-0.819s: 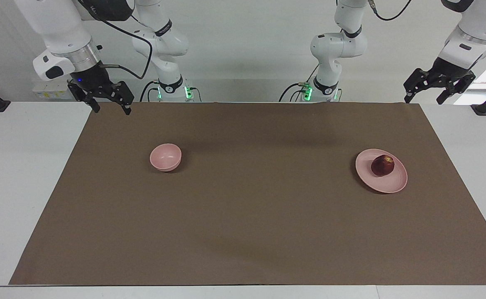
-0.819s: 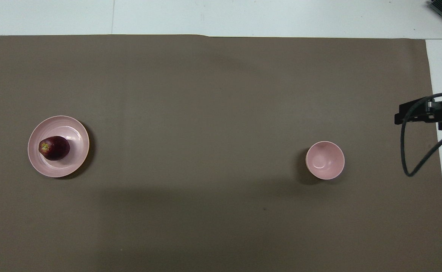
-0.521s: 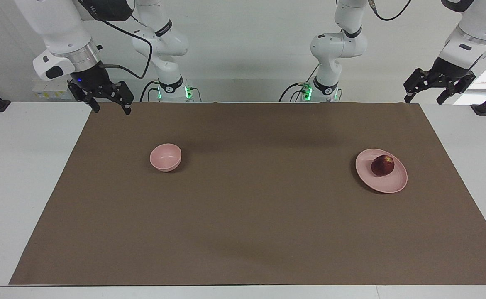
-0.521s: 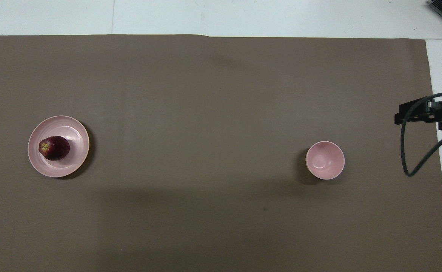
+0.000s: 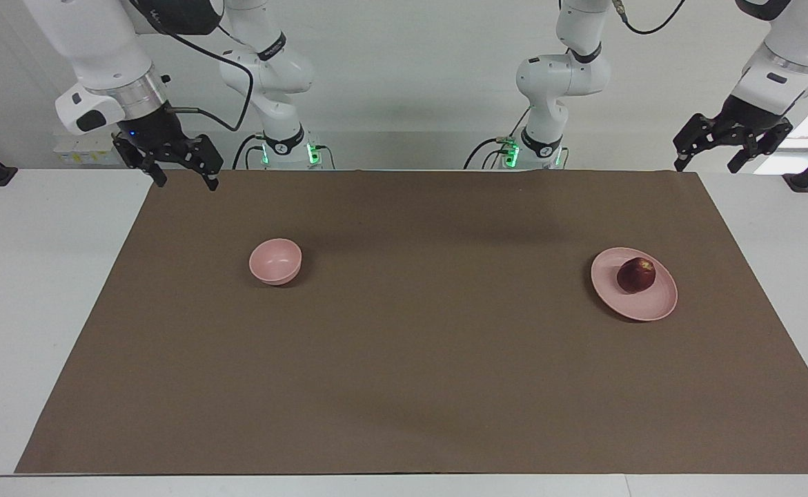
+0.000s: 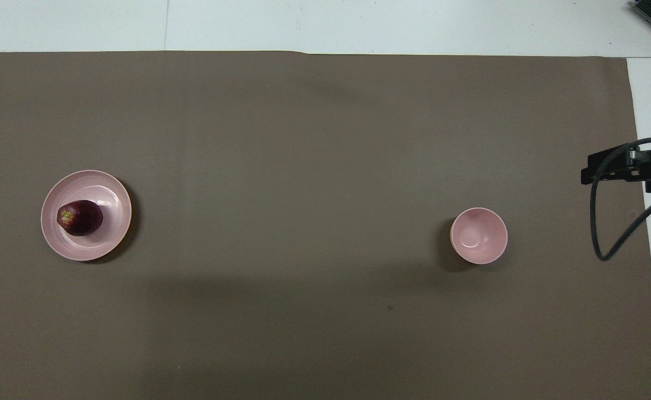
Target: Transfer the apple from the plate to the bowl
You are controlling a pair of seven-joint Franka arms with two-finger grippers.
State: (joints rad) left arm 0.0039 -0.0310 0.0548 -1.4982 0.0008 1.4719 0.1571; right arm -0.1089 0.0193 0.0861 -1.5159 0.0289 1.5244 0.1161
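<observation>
Apple (image 5: 636,275) rests on plate (image 5: 645,308); bowl (image 5: 275,261) empty.
Left gripper (image 5: 707,162) at 2 o'clock, right gripper (image 5: 184,181) at 10, both spread wide, holding nothing.

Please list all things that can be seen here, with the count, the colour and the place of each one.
apple: one, dark red with a yellowish patch, lying on the plate.
plate: one, pale pink, toward the left arm's end of the table.
bowl: one, pale pink, empty, toward the right arm's end of the table.
mat: one, brown, covering most of the table.
table: one, white, showing around the mat.
left gripper: one, black, open, in the air near the middle of the mat's edge at its own end.
right gripper: one, black, open, in the air near the middle of the mat's edge at its own end.
</observation>
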